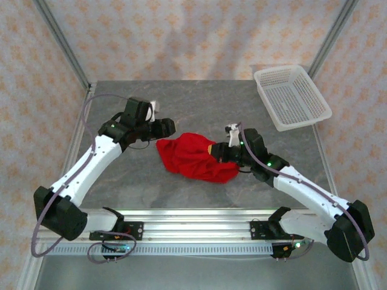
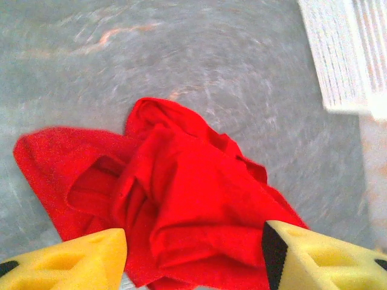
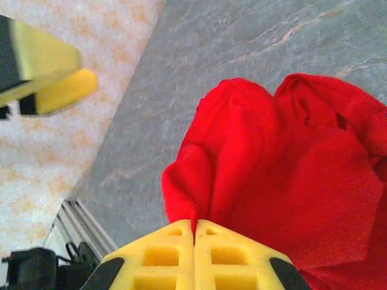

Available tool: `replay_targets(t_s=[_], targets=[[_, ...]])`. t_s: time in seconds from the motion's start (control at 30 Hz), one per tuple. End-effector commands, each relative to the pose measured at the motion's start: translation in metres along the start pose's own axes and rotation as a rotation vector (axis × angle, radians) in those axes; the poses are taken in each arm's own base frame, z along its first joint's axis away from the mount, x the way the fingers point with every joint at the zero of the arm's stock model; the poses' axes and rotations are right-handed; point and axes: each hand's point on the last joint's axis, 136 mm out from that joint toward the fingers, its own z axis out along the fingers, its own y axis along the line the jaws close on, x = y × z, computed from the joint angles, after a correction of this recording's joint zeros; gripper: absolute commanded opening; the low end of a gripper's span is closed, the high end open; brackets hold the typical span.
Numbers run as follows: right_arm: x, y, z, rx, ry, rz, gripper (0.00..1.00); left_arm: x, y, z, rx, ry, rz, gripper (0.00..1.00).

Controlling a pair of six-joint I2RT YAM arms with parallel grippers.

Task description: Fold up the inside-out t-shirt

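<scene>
Two grippers flanked the crumpled inside-out t-shirt [image 1: 192, 158] at table [image 1: 121, 181] centre. Right gripper [image 3: 195, 225], at 3 o'clock, pinched a fabric edge, presumably anchoring it; left gripper [image 2: 192, 234], at 10 o'clock, stood part-open and empty, poised to grasp.

left wrist view: table [image 2: 181, 54] and basket [image 2: 338, 54] blurred, basket cut by the top and right edges; left fingers [image 2: 78, 260] hide the near hem of the shirt [image 2: 181, 199]. right wrist view: shirt runs off the right edge; whether the right fingers [image 3: 157, 254] pinch it is hidden.
</scene>
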Motion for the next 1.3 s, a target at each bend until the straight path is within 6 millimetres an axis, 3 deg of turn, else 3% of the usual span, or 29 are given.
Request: replay_targets(t_s=[0.0,0.13,0.23,0.43,0.73,0.83,0.93,0.97,1.03,1.1,1.2,1.27], targets=[[-0.005,0.017,-0.004,-0.054,0.025,-0.074,0.0,0.024,-0.013,-0.012,-0.033,0.089,0.335,0.64],[-0.01,0.017,0.0,-0.038,0.034,-0.081,0.0,0.051,-0.041,-0.004,0.014,0.164,0.652,0.64],[-0.011,0.021,0.002,-0.05,0.05,-0.083,0.0,0.058,-0.038,0.009,-0.049,0.162,0.812,0.65],[-0.012,0.03,0.004,-0.09,0.074,-0.077,0.0,0.049,-0.047,0.038,-0.025,0.111,0.883,0.71],[-0.018,0.035,-0.001,-0.089,0.063,-0.082,0.0,0.076,-0.061,0.08,0.126,0.237,0.887,0.74],[-0.017,0.032,-0.003,-0.07,0.059,-0.084,0.0,0.07,-0.062,0.084,0.114,0.218,0.867,0.6],[-0.015,0.013,-0.005,0.02,0.039,-0.08,0.0,0.061,-0.072,0.074,0.128,0.188,0.825,0.1],[-0.013,0.0,-0.007,0.087,0.029,-0.077,0.0,0.057,-0.076,0.068,0.141,0.182,0.794,0.0],[-0.005,-0.032,-0.012,0.238,0.032,-0.077,0.0,0.049,-0.085,0.054,0.184,0.187,0.697,0.0],[0.008,-0.056,-0.015,0.336,0.058,-0.095,0.0,0.05,-0.104,0.038,0.337,0.249,0.561,0.0],[0.022,-0.07,-0.015,0.366,0.081,-0.099,0.06,0.061,-0.127,0.021,0.494,0.355,0.429,0.0],[0.023,-0.072,-0.019,0.379,0.074,-0.095,0.07,0.066,-0.131,0.017,0.527,0.396,0.382,0.0]])
